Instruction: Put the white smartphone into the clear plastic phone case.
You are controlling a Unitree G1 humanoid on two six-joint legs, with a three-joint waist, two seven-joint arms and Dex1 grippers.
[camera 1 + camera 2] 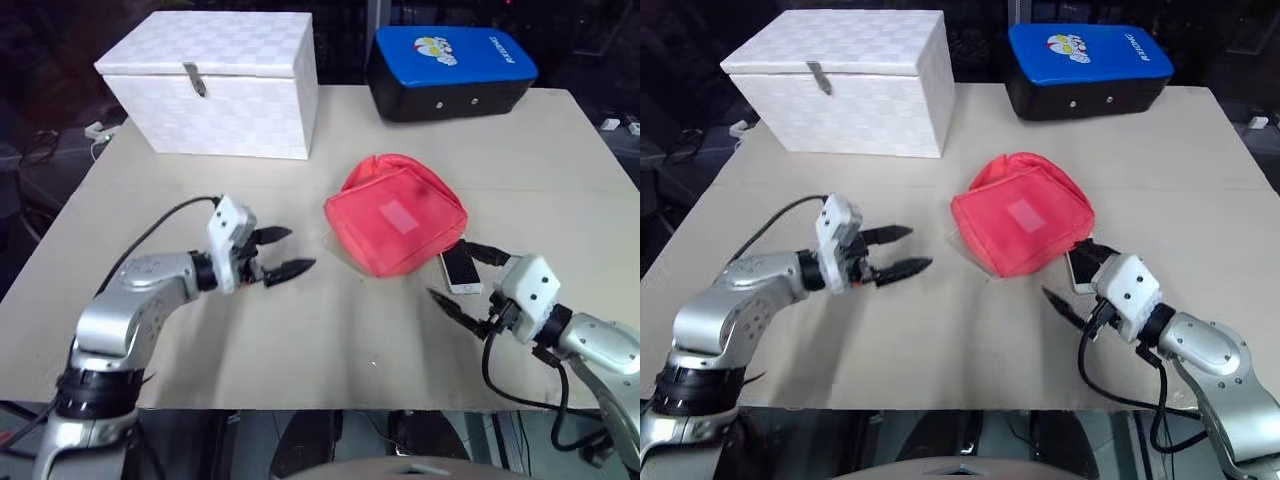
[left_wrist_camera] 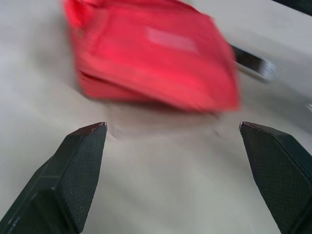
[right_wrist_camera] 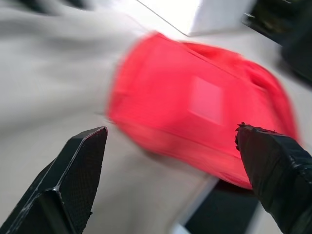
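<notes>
Barely started, I'd say. The phone [image 1: 461, 268] lies flat on the bench [image 1: 300, 350], its far end tucked under the near right edge of the red pouch [image 1: 397, 225]. Can't really make out the clear case; there may be a see-through edge at the pouch's near left side. Right gripper [image 1: 460, 283] is just beside the phone, spread wide, holding nothing. Left gripper [image 1: 281, 252] hovers left of the pouch, also released and empty. So picking up and fitting are all still left.
</notes>
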